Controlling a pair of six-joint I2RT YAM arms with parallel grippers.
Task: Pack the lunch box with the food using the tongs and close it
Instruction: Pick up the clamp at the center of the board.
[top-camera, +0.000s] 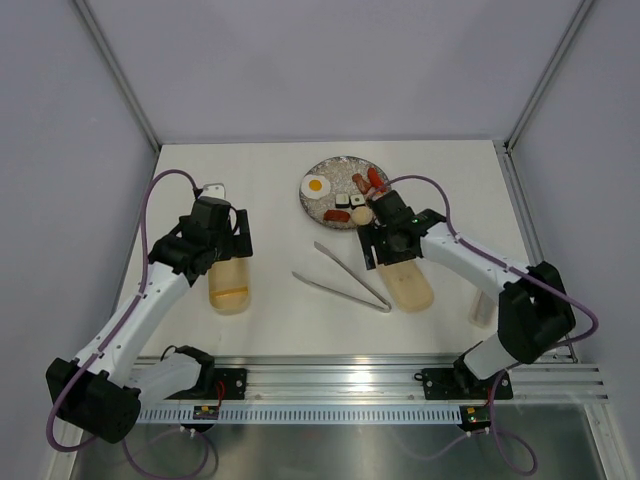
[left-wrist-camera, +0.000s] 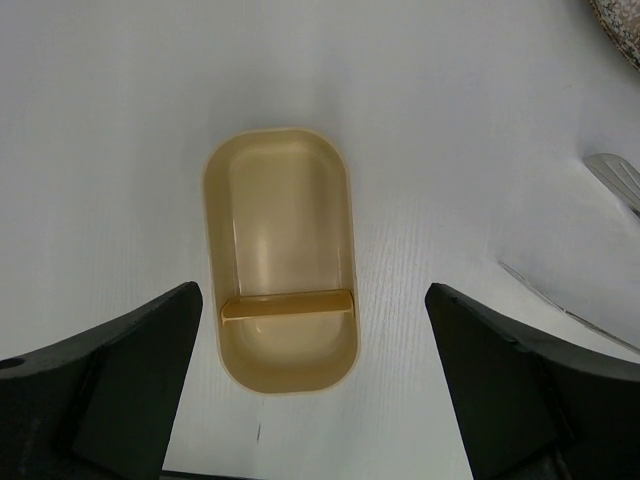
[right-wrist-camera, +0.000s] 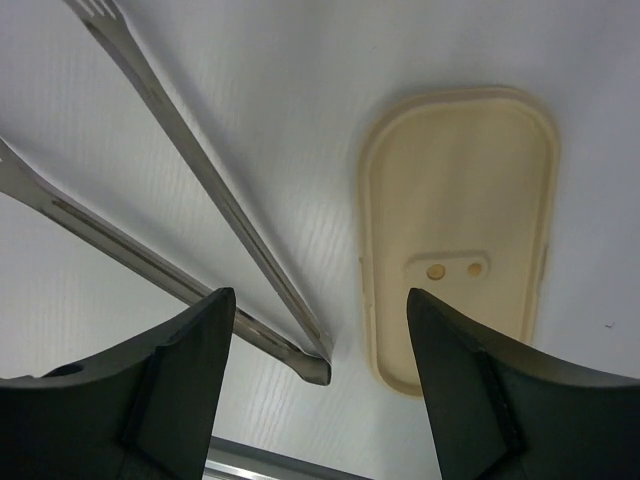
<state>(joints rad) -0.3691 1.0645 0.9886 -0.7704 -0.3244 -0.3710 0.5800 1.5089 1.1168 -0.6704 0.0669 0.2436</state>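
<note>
The pale yellow lunch box (top-camera: 230, 292) (left-wrist-camera: 285, 250) lies open and empty on the left, with a cross divider inside. My left gripper (top-camera: 222, 245) (left-wrist-camera: 312, 290) hangs open above it, its fingers wide on either side. The cream lid (top-camera: 411, 286) (right-wrist-camera: 460, 220) lies flat on the right. Beside it the silver tongs (top-camera: 345, 278) (right-wrist-camera: 200, 190) rest on the table. My right gripper (top-camera: 392, 248) (right-wrist-camera: 320, 295) is open near the lid's far end, touching nothing. The food, including a fried egg (top-camera: 316, 185), sausages (top-camera: 375, 180), sushi rolls (top-camera: 342, 202) and a beige ball (top-camera: 361, 215), sits on the round silver plate (top-camera: 335, 170).
A small white part sits on the left gripper. A pale translucent object (top-camera: 483, 305) stands by the right arm's lower link. An aluminium rail (top-camera: 350, 385) runs along the table's near edge. Grey walls close in the left, back and right.
</note>
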